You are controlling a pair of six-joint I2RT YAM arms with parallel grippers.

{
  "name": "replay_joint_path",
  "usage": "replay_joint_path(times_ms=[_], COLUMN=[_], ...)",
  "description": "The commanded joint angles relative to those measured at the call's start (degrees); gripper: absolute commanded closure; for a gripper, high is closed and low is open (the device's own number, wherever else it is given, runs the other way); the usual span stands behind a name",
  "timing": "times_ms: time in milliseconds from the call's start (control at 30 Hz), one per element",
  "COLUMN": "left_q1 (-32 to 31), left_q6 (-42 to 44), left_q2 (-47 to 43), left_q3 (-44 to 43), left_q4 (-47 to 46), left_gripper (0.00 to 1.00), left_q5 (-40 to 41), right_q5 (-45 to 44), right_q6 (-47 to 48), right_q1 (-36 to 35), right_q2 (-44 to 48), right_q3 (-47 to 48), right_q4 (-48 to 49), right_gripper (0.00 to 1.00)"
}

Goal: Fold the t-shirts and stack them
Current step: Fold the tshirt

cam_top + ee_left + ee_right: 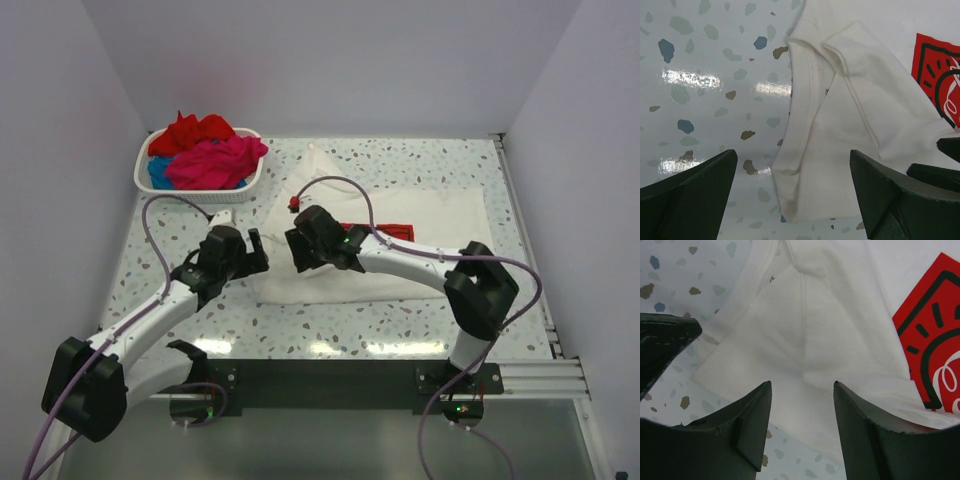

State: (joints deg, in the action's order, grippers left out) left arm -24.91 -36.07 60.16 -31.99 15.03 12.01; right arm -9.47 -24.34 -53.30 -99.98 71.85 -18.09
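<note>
The speckled table [470,170] is carrying everything. The white t-shirt [440,215] is lying flat across its middle and right side, mostly smooth. Its left edge is bunching into soft folds, and a seamed sleeve is overlapping the body there. The white slatted basket [143,178] is sitting at the far left corner, well apart from the shirt. It is holding a crumpled red tee [195,132], a magenta tee [215,163] and a blue tee [158,172]. The right arm is reaching across the white shirt and hiding part of its red print [395,231]. The left gripper [792,160] is hanging wide open over the shirt's left edge. The right gripper [800,390] is hovering with its jaws narrowly apart above the folded cloth, pinching nothing.
</note>
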Motion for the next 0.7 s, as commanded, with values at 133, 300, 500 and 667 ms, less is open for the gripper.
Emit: replay_joint_path(times_ms=[133,300,500,667], left_q1=[0.3,-0.93,-2.77,-8.47], left_q6=[-1.72,-1.72,-3.03,-5.49], left_q2=[-3.64,-6.28,-5.05,-3.83], left_q3=[3.07,4.47,6.06,6.24], left_q4=[-5.61,-9.31,-11.07,-12.39], left_gripper=[0.0,0.0,0.0,0.0], left_q5=[-3.57,-5.5,-7.09,-3.58], right_q5=[0.86,0.25,-0.98,-1.69], right_q6=[-0.71,-1.68,-2.38,-2.38], right_q1=[-0.93,-1.02,-0.93,-0.93], right_q2=[-6.36,-9.52,-11.11,-11.81], right_q3=[1.98,0.92,1.36,1.18], right_q4=[2.18,3.05,2.19,1.48], right_gripper=[0.49,0.51,0.56,0.6])
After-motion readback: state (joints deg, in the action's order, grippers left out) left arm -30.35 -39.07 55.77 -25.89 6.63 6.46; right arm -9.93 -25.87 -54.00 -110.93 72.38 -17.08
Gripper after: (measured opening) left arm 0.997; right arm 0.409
